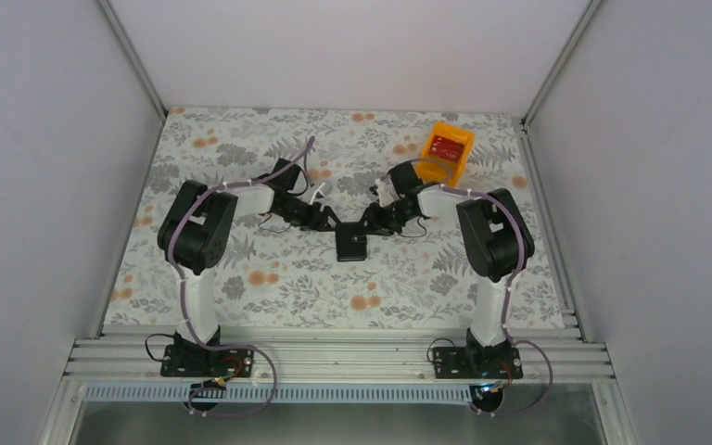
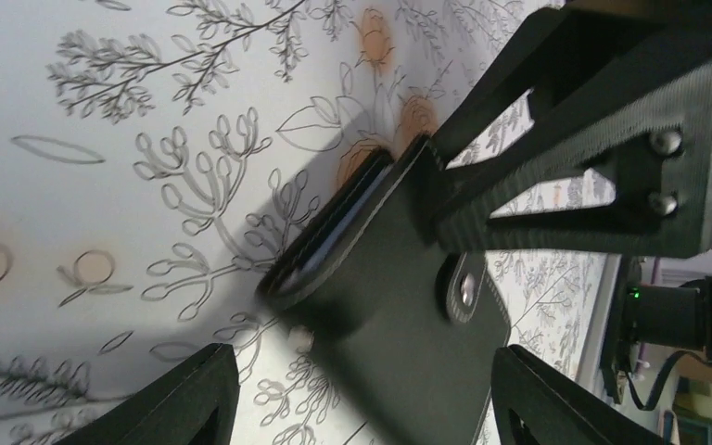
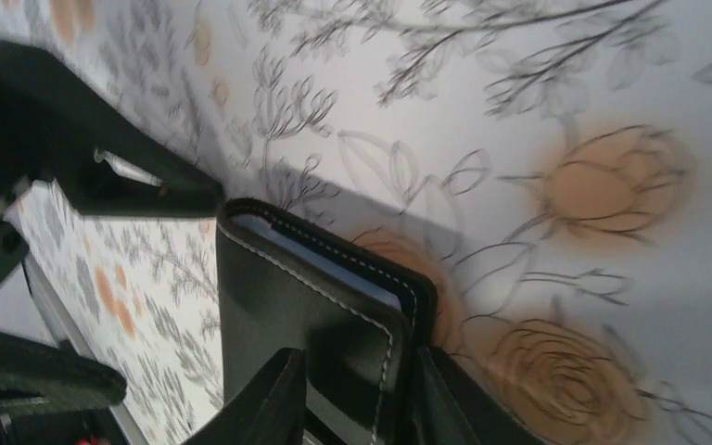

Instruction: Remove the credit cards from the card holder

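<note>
closed black card holder (image 1: pixel 351 246) lies mid-tabletop (image 1: pixel 269 297), its credit cards hidden; the right pincer (image 3: pixel 357 357) narrows onto its stitched edge, apparently to pin it, while the left pincer (image 2: pixel 362 350) straddles it wide, not yet gripping.

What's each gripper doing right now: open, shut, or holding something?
Left gripper: open, fingers on either side of the holder, not gripping it.
Right gripper: closing on the holder's edge.
</note>
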Robot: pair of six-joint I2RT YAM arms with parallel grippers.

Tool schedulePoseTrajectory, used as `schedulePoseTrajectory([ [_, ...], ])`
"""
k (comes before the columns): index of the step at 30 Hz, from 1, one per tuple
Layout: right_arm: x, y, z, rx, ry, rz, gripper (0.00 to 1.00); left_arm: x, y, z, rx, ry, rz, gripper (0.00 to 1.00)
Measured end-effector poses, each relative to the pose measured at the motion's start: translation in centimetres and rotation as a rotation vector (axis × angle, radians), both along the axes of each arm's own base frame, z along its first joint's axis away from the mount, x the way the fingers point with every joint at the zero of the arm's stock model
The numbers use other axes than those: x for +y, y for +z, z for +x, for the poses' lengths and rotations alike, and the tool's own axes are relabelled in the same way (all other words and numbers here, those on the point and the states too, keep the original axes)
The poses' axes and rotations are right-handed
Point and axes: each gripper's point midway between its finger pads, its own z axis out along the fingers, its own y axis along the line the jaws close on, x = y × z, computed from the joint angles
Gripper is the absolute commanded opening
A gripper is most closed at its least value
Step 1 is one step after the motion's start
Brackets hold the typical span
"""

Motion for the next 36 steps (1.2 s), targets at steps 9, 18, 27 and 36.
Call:
schedulePoseTrajectory([
  [9, 1.6, 1.1, -1.3, -0.019, 0.075, 0.066, 0.04, -0.8, 0.3, -0.1, 0.005, -0.039, -0.026, 0.77],
  [18, 1.6, 8.0, 0.1, -0.216, 0.08, 0.105, 0.04, 2.3, 5.3, 1.6, -0.202, -0.033, 0.081, 0.97],
  [27, 3.0, 20.1, 4.1, -0.542, 0.118, 0.168, 0.04, 7.5, 23.8, 4.0, -0.758, -0.012, 0.139, 1.0],
  [36, 7.2, 36.4, 2.2, -0.958, 0.363, 0.419, 0.04, 9.7, 29.9, -1.9, -0.915, -0.11, 0.151, 1.0],
])
